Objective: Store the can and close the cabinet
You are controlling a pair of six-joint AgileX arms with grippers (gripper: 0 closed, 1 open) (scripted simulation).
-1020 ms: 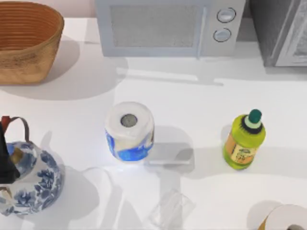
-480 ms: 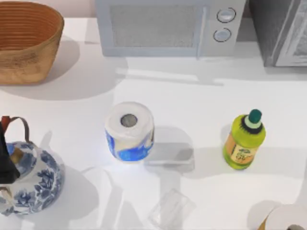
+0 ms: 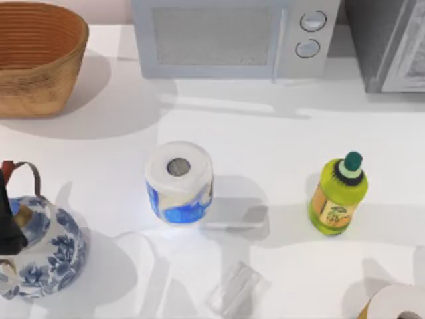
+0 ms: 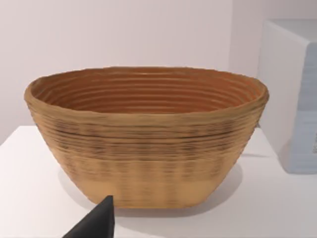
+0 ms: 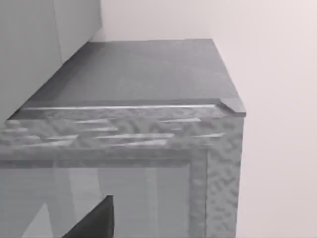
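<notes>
Judging from the table, we have not yet stored anything; no can is visible; the cabinet (image 3: 388, 43) awaits closing; both grippers' finger states we cannot tell.

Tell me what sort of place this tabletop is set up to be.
Most likely a kitchen counter, rendered in simulation. A microwave stands at the back, a grey cabinet beside it on the right, and a blue-and-white teapot, a woven basket and a green bottle sit on the white table.
</notes>
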